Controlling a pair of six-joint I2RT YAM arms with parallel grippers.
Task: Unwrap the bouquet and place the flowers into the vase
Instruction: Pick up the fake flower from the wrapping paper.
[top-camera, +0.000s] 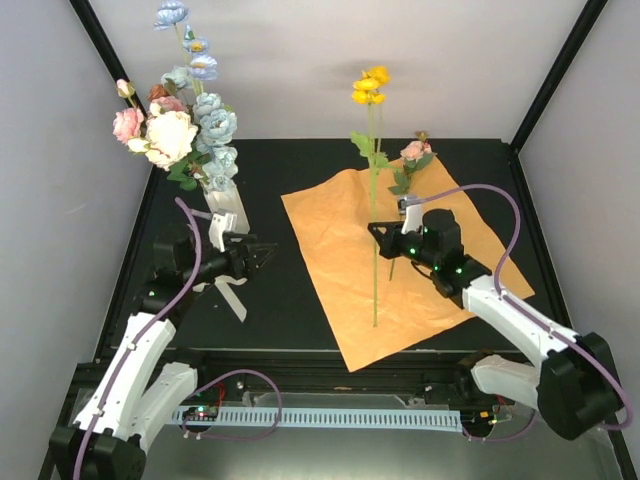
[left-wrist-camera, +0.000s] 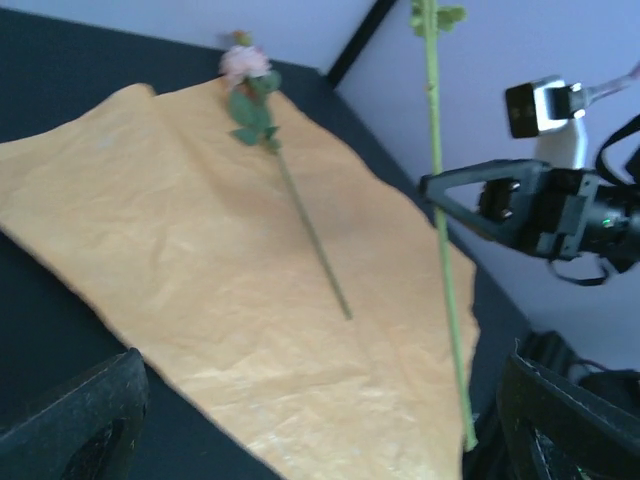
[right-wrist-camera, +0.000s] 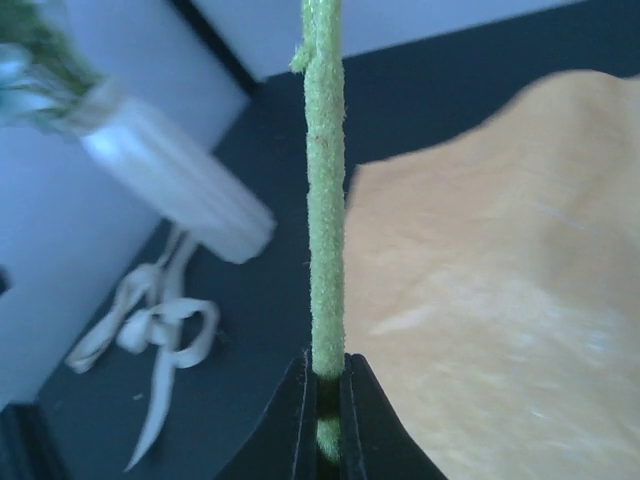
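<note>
Right end effector (top-camera: 378, 231) pinches stem of upright yellow flower (top-camera: 369, 86) above orange paper (top-camera: 330, 255).

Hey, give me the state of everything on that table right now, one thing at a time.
Vase: standing, several flowers in it.
Orange paper: unwrapped, spread flat.
Yellow flower: held upright.
Pink flower: lying on the paper.
Ribbon: tied in a bow, loose beside the vase.
Left pincer: open, empty.
Right pincer: shut on the yellow flower's stem.

Vase (top-camera: 226, 212) upright with flower bunch (top-camera: 185, 130); yellow flower (top-camera: 369, 87) vertical over orange paper (top-camera: 340, 260); pink flower (top-camera: 413, 152) flat.
</note>
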